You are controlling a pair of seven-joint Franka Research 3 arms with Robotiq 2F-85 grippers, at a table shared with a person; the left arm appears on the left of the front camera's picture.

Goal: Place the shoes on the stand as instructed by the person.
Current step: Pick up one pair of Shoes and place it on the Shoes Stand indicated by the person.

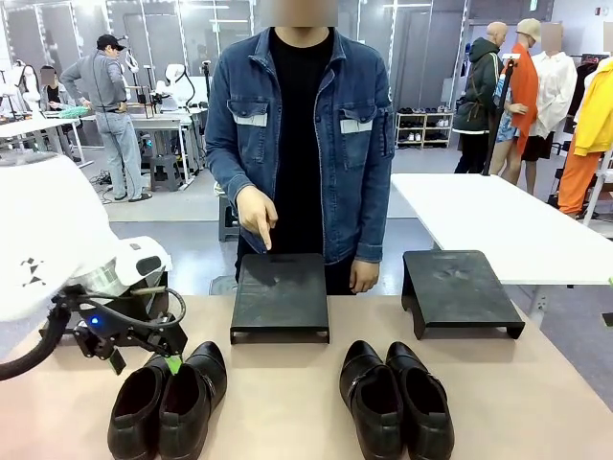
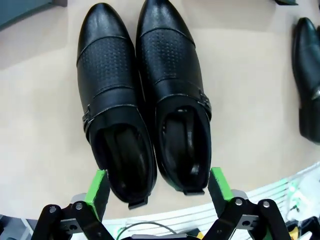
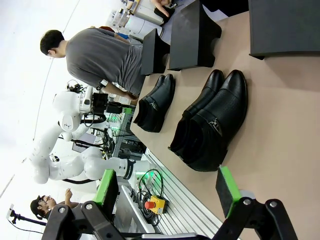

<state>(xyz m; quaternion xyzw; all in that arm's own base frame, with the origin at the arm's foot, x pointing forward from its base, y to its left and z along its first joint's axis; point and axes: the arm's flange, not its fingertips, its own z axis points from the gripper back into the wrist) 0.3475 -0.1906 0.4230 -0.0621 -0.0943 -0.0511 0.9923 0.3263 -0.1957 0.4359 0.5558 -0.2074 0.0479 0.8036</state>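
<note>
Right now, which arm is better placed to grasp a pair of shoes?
Left, probably. The left gripper, open, hangs at the heels of the left pair, a pad on each side. The right gripper, also open, is farther from the right pair.

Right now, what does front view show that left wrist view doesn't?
Front adds: person in blue denim jacket, hand pointing down at the middle flat black stand; second black stand to its right. Left wrist adds: perforated toes and buckle straps on the glossy black leather shoe pair. Both: that pair on the tan table, open left gripper at it.
</note>
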